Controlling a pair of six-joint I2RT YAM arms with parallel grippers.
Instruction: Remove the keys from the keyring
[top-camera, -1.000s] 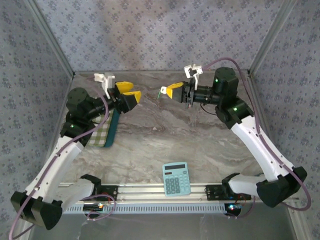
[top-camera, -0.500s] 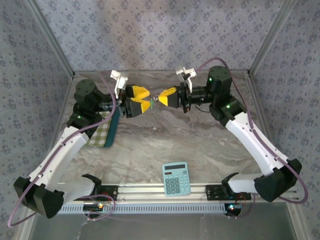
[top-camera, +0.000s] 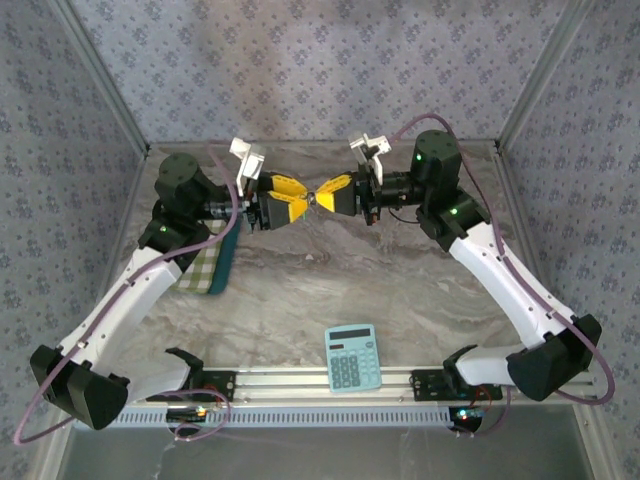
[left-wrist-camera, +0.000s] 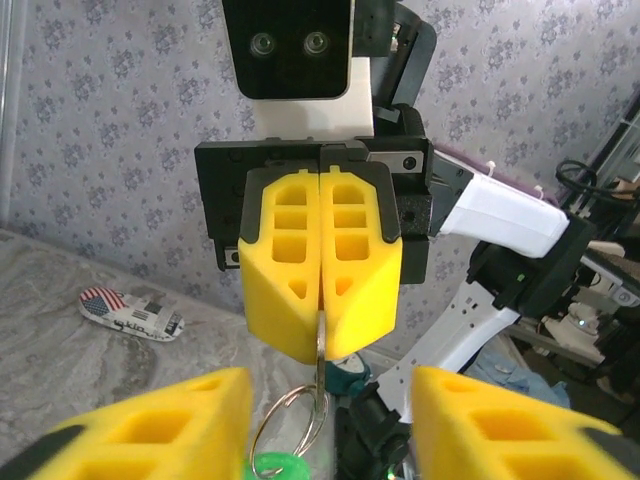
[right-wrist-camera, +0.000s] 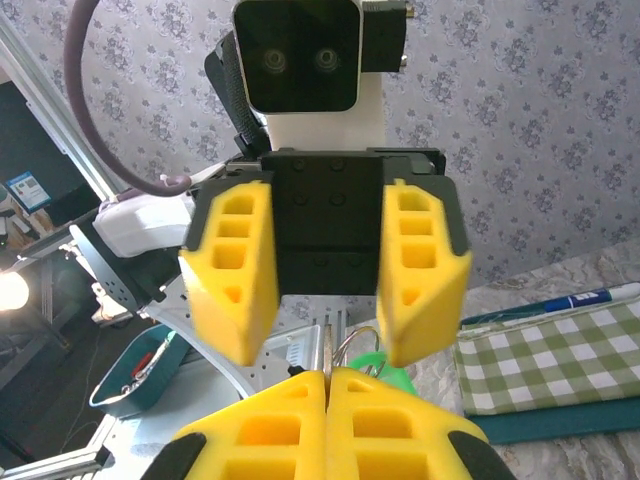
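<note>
The right gripper (top-camera: 328, 193) is pressed together, pinching the keyring (left-wrist-camera: 292, 394) up in the air. The little green keys (right-wrist-camera: 386, 377) hang on it. The left gripper (top-camera: 290, 198) is spread wide around them. One calculator (top-camera: 352, 357) and one checked cloth (top-camera: 205, 262) lie on the grey marble table (top-camera: 330, 270). The walls (top-camera: 300, 70) have flowers on them.

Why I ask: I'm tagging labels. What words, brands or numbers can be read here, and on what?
No text reads clearly.
Calculator: key markings too small to read.
Flag-patterned object: dark print beside the stars and stripes, blurred.
Blue card in the background: pale marks, too small.
</note>
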